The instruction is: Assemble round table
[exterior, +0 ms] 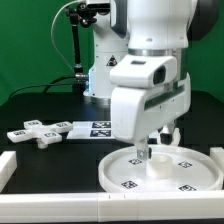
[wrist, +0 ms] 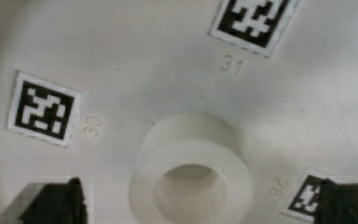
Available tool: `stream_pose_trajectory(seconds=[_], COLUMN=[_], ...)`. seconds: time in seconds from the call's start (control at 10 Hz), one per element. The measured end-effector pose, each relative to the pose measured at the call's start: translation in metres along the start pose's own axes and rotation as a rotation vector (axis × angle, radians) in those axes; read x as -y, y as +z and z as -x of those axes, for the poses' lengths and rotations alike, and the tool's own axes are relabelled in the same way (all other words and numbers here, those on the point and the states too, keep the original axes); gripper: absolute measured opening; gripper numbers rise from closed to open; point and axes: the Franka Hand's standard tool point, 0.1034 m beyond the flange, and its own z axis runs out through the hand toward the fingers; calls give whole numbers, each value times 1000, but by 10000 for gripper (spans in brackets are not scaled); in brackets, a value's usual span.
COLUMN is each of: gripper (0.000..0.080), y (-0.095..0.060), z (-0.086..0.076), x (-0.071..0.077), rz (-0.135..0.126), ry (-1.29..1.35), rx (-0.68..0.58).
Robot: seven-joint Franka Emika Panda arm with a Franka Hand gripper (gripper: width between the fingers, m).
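- Round table parts are spread on the black table (exterior: 45, 105). The large rimmed round disc (exterior: 125, 172) is laid flat on it, directly beneath the arm's wrist.
- Small black-and-white square tags (wrist: 46, 105) are seen on the disc's upper face, set around its middle.
- A short thick cylinder stands upright at the disc's middle, with its hollow end turned up toward the wrist camera. Whether it is fastened to the disc cannot be told.
- The pincer (exterior: 152, 152) is held low over the disc's middle, pointing straight down and close above the cylinder.
- The pincer is spread wide. In the wrist view its dark fingertips (wrist: 48, 205) are seen well apart, one to each side of the cylinder, and neither is pressed against it. Nothing is clasped between them.
- The cross-shaped base (exterior: 35, 133) is laid flat on the table, well apart from the disc, beyond it and toward the exterior view's left of it. Tags are carried on its arms.
- The marker board (exterior: 92, 127) is seen just beside the cross-shaped base, on the side nearer the disc and behind the disc's rim.
- Plain white border blocks (exterior: 8, 166) are placed along the table's edges, one well apart from the disc toward the exterior view's left and another in front of it.
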Motion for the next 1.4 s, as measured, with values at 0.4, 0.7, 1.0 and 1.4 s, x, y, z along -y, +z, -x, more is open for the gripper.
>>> stream_pose_trajectory(seconds=[0.4,0.7,1.0,1.4], gripper=[649,649,649,649], y=[-8,-8,-10,-5], z=[12,11,11,14], x=[13,14,35,53], rz=[-1,-7,-8,-44], ry=[69,216,561,883], rx=[4,0,1,-17])
